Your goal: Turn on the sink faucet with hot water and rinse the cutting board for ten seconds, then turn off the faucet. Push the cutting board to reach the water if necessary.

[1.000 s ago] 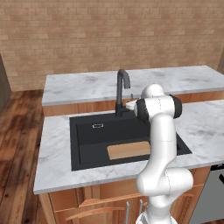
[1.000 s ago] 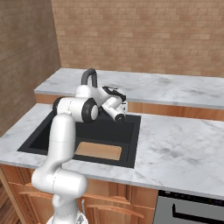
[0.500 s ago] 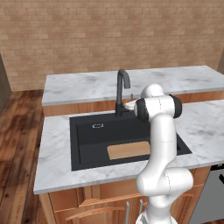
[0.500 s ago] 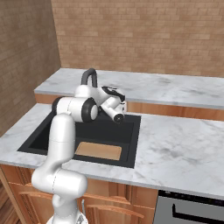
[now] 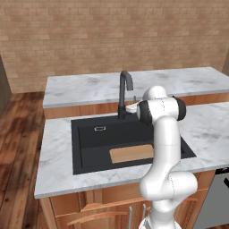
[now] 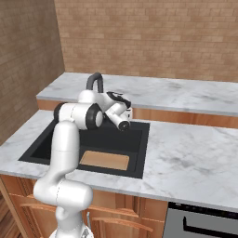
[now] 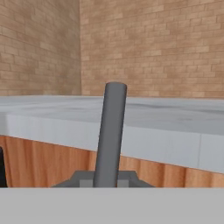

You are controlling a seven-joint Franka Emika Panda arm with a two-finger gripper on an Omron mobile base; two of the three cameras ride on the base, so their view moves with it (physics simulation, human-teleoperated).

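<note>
Jaws' state unclear, at sink faucet lever; cutting board flat in sink.

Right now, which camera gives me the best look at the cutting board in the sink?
The right base view: the cutting board lies flat in the sink, in full view. The left base view also shows it but with its right end behind the arm. The hand view looks at the faucet lever instead.
</note>
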